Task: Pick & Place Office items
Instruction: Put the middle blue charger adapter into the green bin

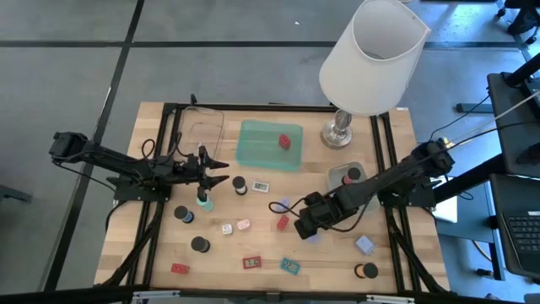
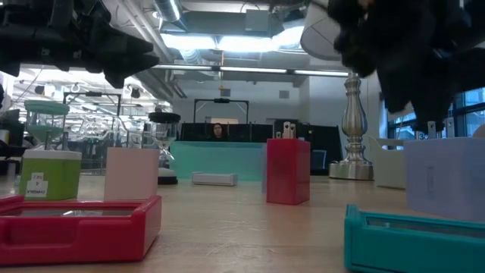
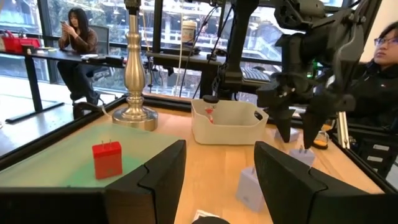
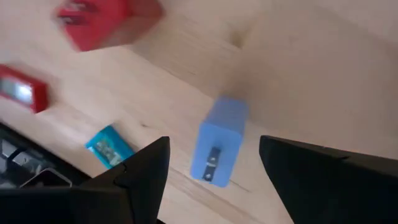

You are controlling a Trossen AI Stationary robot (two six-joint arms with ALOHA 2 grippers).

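The right gripper (image 4: pixel 208 171) hangs over the worktop (image 4: pixel 298 68) with its fingers (image 4: pixel 140 171) apart; a blue block (image 4: pixel 217 149) stands upright between them (untouched by either), a red block (image 4: pixel 102 22) and a teal rectangle (image 4: pixel 109 146) beyond. The left gripper's (image 3: pixel 217 177) fingers stand apart on nothing; ahead of them, a red block (image 3: pixel 107 158) sits in the green tray (image 3: pixel 56 168).

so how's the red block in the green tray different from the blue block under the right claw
The red plug-like block stands upright inside the translucent green tray; the blue plug-like block also stands upright, but on the bare wooden table. Colours differ. Both show two metal prongs.
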